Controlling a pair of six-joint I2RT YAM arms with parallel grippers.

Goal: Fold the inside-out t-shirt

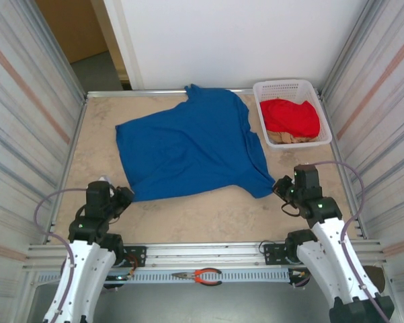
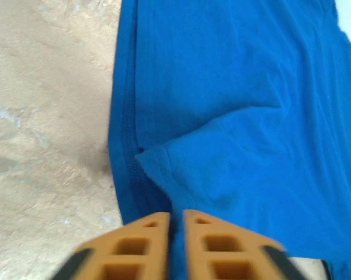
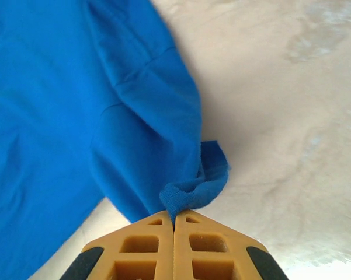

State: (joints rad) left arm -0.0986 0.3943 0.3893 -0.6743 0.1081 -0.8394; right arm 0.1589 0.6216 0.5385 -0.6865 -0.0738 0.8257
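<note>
- Find the t-shirt (image 1: 188,145) spread nearly flat across the middle of the table (image 1: 208,219), reaching the far edge, with one tip trailing toward the near right corner.
- Note the right gripper (image 3: 174,219) clenched on that bunched tip of blue cloth, toward the table's right edge.
- Cannot tell the left gripper's (image 2: 176,220) hold: jaws a narrow slit apart over the stitched hem at the shirt's near left corner, in a blurred picture.
- Judging by this, treat the step as letting go of both near corners to lay the shirt out flat.
- Open the left gripper and let the hem go.
- Let both corners drop to the table.
- Leave them on the near side, the shirt laid out unfolded.
- Steer wide of the basket (image 1: 292,86) in the far right corner.
</note>
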